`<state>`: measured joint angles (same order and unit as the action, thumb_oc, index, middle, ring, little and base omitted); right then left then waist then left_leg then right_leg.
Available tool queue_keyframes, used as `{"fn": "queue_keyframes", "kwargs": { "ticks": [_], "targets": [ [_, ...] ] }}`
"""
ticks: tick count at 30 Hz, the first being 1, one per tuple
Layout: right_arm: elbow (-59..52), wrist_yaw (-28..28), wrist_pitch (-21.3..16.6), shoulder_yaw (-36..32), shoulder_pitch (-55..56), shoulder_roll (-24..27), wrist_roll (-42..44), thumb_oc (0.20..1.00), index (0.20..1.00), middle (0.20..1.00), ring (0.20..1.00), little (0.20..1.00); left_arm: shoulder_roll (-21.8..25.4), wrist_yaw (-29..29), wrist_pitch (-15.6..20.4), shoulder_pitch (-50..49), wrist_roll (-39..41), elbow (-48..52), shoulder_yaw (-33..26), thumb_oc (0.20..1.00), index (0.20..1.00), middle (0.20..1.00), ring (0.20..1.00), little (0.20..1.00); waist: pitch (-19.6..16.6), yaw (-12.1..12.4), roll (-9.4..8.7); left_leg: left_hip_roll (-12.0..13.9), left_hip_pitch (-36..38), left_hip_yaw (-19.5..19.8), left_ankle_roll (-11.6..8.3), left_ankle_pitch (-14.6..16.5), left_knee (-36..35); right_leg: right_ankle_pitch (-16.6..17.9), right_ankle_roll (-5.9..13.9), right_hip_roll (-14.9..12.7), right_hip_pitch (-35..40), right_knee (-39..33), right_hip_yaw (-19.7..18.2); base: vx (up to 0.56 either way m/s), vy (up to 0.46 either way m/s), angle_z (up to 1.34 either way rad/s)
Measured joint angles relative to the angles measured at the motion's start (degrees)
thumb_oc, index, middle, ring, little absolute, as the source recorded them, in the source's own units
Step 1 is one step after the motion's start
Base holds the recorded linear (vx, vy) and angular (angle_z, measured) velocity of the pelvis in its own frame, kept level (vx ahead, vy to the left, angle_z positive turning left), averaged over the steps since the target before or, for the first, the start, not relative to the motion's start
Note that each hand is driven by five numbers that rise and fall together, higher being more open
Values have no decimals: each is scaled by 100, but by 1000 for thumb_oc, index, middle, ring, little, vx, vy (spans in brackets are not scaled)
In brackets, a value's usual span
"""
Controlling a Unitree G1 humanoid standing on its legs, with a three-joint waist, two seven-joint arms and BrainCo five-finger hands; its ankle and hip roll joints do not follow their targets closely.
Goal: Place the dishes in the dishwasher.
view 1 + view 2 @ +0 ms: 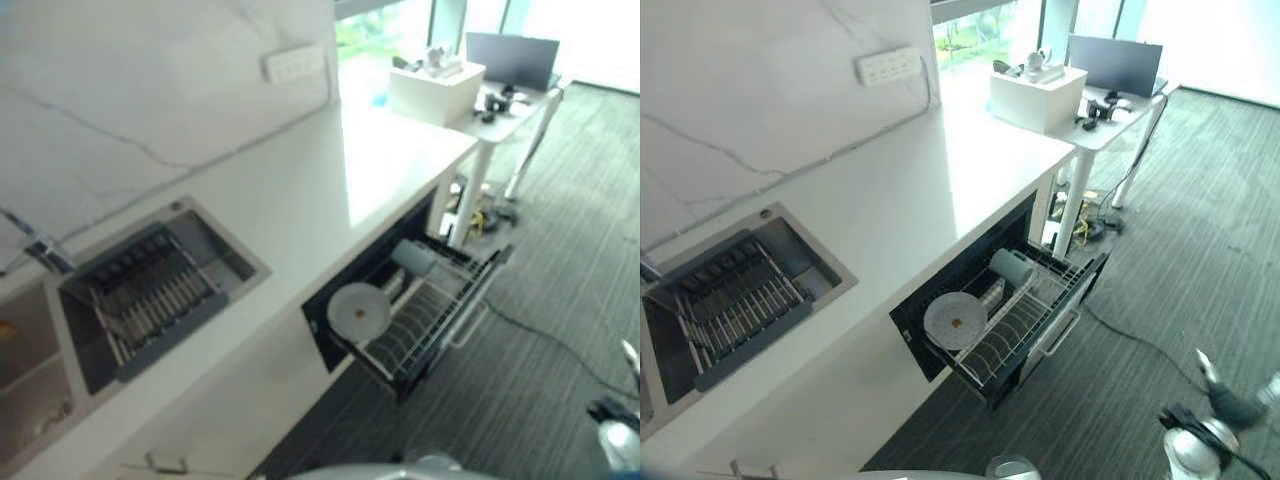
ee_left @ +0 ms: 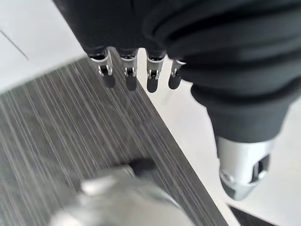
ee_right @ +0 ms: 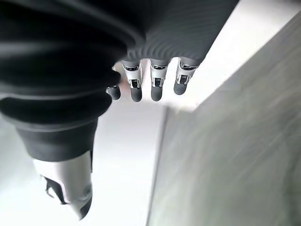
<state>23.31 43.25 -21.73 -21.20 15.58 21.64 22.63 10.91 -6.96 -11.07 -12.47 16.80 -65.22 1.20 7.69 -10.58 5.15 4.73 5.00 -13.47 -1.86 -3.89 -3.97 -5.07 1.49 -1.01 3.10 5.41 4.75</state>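
- Judging the step: a white plate (image 1: 955,321) already stands on edge in the dishwasher rack (image 1: 1025,335), with a pale cup (image 1: 1012,267) lying on its side just beyond it, so loading looks at least partly done.
- The rack is pulled out of the dishwasher (image 1: 940,300) below the white counter (image 1: 890,210), over the striped floor (image 1: 1160,290).
- The sink (image 1: 150,290) at the left of the counter holds a dark draining rack (image 1: 150,295); no dish lies in it.
- Next move, as I read it: either fetch whatever remains from the sink side, or push the rack in. Both call for a turn toward the counter and a reach, since neither hand is near the work.
- The left hand (image 2: 136,70) hangs with fingers straight and relaxed, holding nothing, over the edge where floor meets a white surface.
- The right hand (image 3: 150,80) is likewise slack and empty, fingers extended; it shows low at the near right in the head views, well apart from the dishwasher.
- A white desk (image 1: 1110,120) with a monitor (image 1: 1115,62) stands at the far right.
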Motion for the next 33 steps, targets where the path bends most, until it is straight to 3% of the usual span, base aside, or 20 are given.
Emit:
{"fn": "queue_keyframes", "kwargs": {
  "ticks": [3, 5, 8, 12, 13, 14, 17, 18, 19, 21, 22, 23, 24, 25, 26, 27, 28, 30, 33],
  "targets": [
    [707, -228, -391, 54, -222, -103, 790, 1000, 1000, 1000, 1000, 1000, 89, 44, 5, -46, 2, -67, 122, 1000, 1000, 1000, 1000, 1000, 32, 114, 50, 2, -9, 48, -19, -3, 15, -12, -8, -5, 30, -1, 75, 7, -10, 13],
    [1259, -675, -647, 63, -511, -245, 1628, 1000, 1000, 1000, 1000, 1000, 92, 62, 9, -30, 9, -80, 179, 1000, 1000, 1000, 1000, 1000, 56, 223, 71, -6, -99, 94, -10, 38, 32, -32, -12, -18, -12, 54, 106, 13, -2, 12],
    [1917, -1332, -678, 182, -927, -510, 2812, 1000, 1000, 1000, 1000, 1000, 88, 103, 43, 96, 51, -106, 400, 1000, 1000, 1000, 1000, 1000, 211, 374, 108, -51, -195, 238, -6, 38, 123, -99, -34, -87, -55, 152, 255, 12, 29, 28],
    [2250, -1836, -729, 400, -1429, -553, 3462, 1000, 1000, 1000, 1000, 1000, 74, 98, 42, 312, 92, -121, 651, 1000, 1000, 1000, 1000, 1000, 498, 483, 227, -160, -380, 360, 43, 71, 295, -203, -70, -247, -204, 463, 414, 6, 96, 23],
    [2296, -2090, -667, 510, -1693, -550, 3613, 1000, 1000, 1000, 1000, 1000, 35, 100, 50, 388, 201, -61, 690, 1000, 1000, 1000, 1000, 1000, 649, 572, 339, -252, -431, 360, 65, 82, 372, -341, -33, -376, -334, 753, 439, 16, 123, 31],
    [2296, -2273, -575, 583, -1883, -548, 3613, 1000, 1000, 1000, 1000, 1000, 24, 94, 46, 408, 233, -53, 791, 1000, 1000, 1000, 1000, 1000, 715, 647, 470, -367, -494, 377, 137, 130, 449, -446, 90, -523, -434, 998, 462, -16, 157, 30],
    [2287, -2762, -132, 1161, -2644, -363, 3824, 1000, 1000, 1000, 1000, 1000, -27, 90, 50, 439, 298, 127, 1015, 1000, 1000, 1000, 1000, 1000, 1064, 708, 704, -647, -1006, 511, 329, 231, 1033, -782, 194, -920, -985, 1875, 513, -45, 147, 32],
    [2258, -2898, -100, 1159, -2830, -224, 3922, 1000, 1000, 1000, 1000, 1000, 3, 92, 39, 465, 304, 122, 1003, 1000, 1000, 1000, 1000, 1000, 1289, 768, 719, -673, -1236, 511, 360, 331, 1344, -865, 182, -995, -1185, 2137, 502, -92, 125, 30],
    [2279, -3177, 355, 1161, -3033, 133, 4050, 1000, 1000, 1000, 1000, 1000, 67, 114, 23, 552, 302, 121, 997, 1000, 1000, 1000, 1000, 1000, 1556, 863, 575, -684, -1515, 533, 336, 490, 1706, -1037, 39, -1069, -1433, 2489, 494, -205, 115, 13],
    [2289, -3291, 973, 1178, -3674, 555, 3868, 1000, 1000, 1000, 1000, 1000, 168, 245, -4, 749, 303, 365, 995, 1000, 1000, 1000, 1000, 1000, 1686, 1026, 587, -683, -2168, 584, 322, 466, 1926, -1019, -31, -1054, -2109, 2865, 475, -239, 88, 3],
    [2334, -3290, 1239, 1180, -4229, 886, 3676, 1000, 1000, 1000, 1000, 1000, 299, 275, -11, 1125, 306, 473, 1014, 1000, 1000, 1000, 1000, 1000, 1987, 1143, 659, -666, -2410, 684, 284, 449, 1881, -921, -121, -1033, -2354, 2858, 539, -158, 50, 10],
    [2479, -3345, 1445, 1077, -4621, 959, 3574, 1000, 1000, 1000, 1000, 1000, 417, 287, -26, 1388, 306, 494, 988, 1000, 1000, 1000, 1000, 1000, 2163, 1175, 557, -717, -2481, 681, 118, 539, 1813, -788, -136, -1128, -2511, 2739, 550, -116, 28, 8],
    [2682, -3766, 1886, 1166, -5069, 1264, 3346, 1000, 1000, 1000, 1000, 1000, 500, 374, -51, 1505, 306, 610, 950, 1000, 1000, 1000, 1000, 1000, 2210, 1283, 487, -697, -2913, 698, 200, 846, 2932, -448, -54, -1243, -2800, 2715, 654, -78, 2, 1],
    [2817, -3930, 2029, 1236, -5264, 1381, 3211, 1000, 1000, 1000, 1000, 1000, 534, 397, -67, 1504, 298, 637, 919, 1000, 1000, 1000, 1000, 1000, 2194, 1384, 512, -633, -2822, 896, 369, 957, 2897, -452, -44, -1098, -2917, 2914, 671, -34, -15, 41],
    [3054, -3907, 2215, 1330, -5507, 1621, 3023, 1000, 1000, 1000, 1000, 1000, 588, 469, -33, 1498, 287, 794, 764, 1000, 1000, 1000, 1000, 1000, 2282, 1570, 377, -622, -2984, 1006, 315, 919, 2827, -638, -141, -1001, -2869, 2898, 708, 19, -12, 62],
    [3082, -3915, 2235, 1388, -5631, 1617, 3017, 1000, 1000, 1000, 1000, 1000, 583, 490, -134, 1437, 283, 677, 769, 1000, 1000, 1000, 1000, 1000, 2331, 1614, 301, -600, -2995, 1021, 297, 919, 2787, -627, -139, -1034, -2864, 2855, 822, 26, -13, 56],
    [3491, -3838, 2422, 1577, -6111, 1733, 3014, 1000, 1000, 1000, 1000, 1000, 625, 517, -144, 1350, 275, 683, 765, 1000, 1000, 1000, 1000, 1000, 2347, 1817, 277, -547, -3110, 1195, 286, 915, 2691, -599, -81, -850, -2850, 2773, 863, 34, -24, 32],
    [3599, -3889, 2471, 1786, -6422, 1845, 2968, 1000, 1000, 1000, 1000, 1000, 729, 542, -167, 1438, 267, 660, 770, 1000, 1000, 1000, 1000, 1000, 2402, 1861, 173, -587, -3218, 1327, 220, 863, 2672, -537, -145, -850, -2847, 2530, 1020, 12, -15, 18],
    [3466, -4136, 2416, 2135, -6585, 1754, 3039, 1000, 1000, 1000, 1000, 1000, 755, 606, -113, 1476, 217, 733, 727, 1000, 1000, 1000, 1000, 1000, 2395, 1928, 190, -549, -3115, 1366, 208, 772, 2339, -405, -71, -760, -2726, 2200, 998, 79, 21, -3]
  ]
}}
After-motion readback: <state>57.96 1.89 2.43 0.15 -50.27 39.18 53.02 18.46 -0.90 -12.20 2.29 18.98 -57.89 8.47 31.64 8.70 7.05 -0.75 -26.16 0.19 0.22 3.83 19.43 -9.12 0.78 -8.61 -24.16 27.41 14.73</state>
